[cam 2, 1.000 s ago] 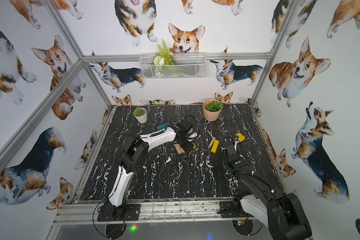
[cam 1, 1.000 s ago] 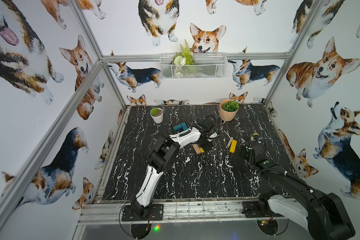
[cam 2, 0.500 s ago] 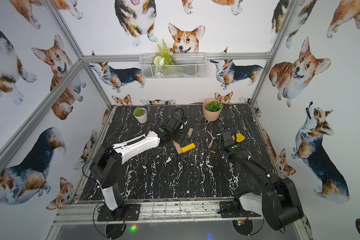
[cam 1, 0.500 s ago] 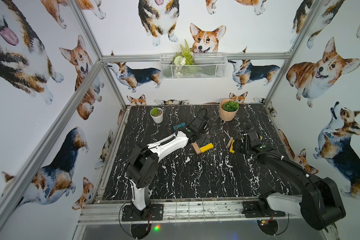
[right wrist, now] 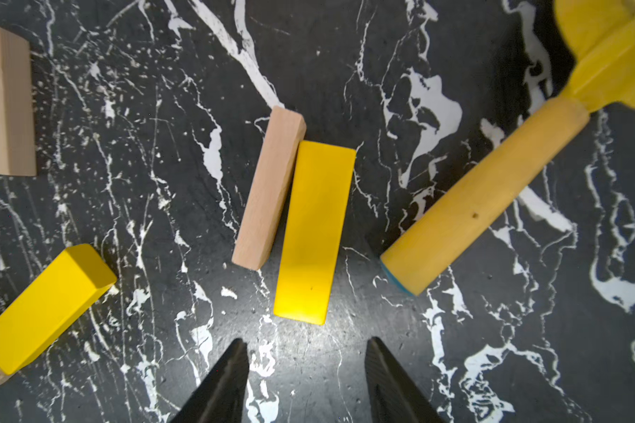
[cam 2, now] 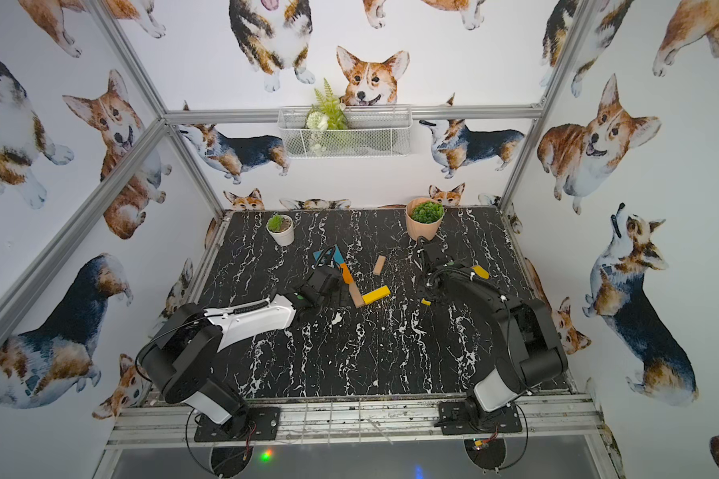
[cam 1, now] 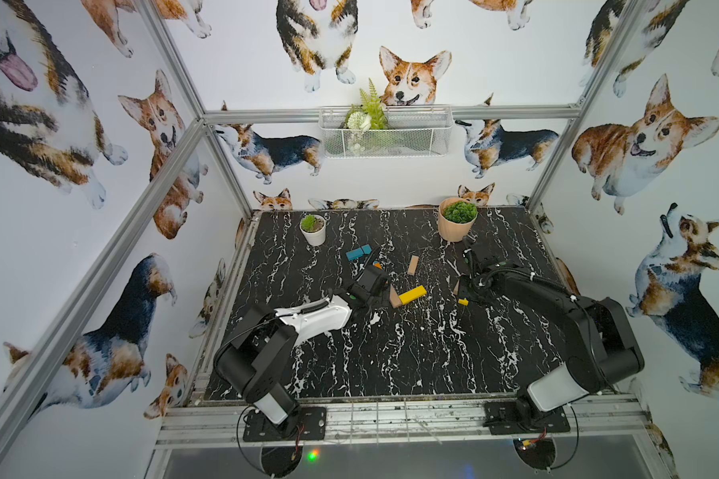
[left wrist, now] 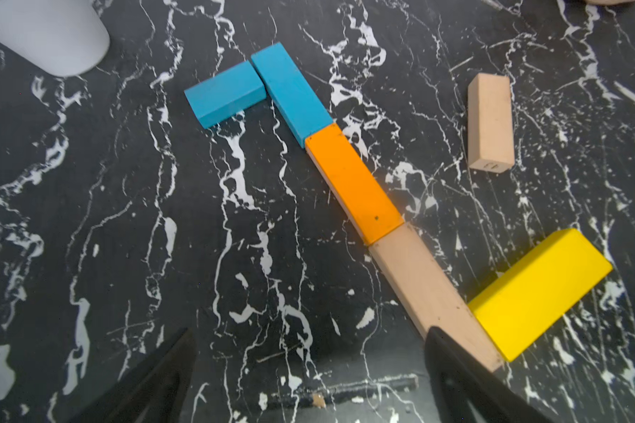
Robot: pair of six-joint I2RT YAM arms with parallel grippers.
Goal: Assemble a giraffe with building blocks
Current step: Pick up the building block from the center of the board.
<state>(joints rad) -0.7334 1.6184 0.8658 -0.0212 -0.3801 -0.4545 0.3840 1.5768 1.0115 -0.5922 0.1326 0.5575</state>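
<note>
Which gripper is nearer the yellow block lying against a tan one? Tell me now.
Right. The right gripper hovers open just short of the yellow block, facing its near end. The left gripper is farther off, open beside the tan neck block.

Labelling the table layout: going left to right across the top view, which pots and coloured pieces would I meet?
Left to right: white pot → teal planks → orange plank → yellow plank → peach pot → yellow shovel.
</note>
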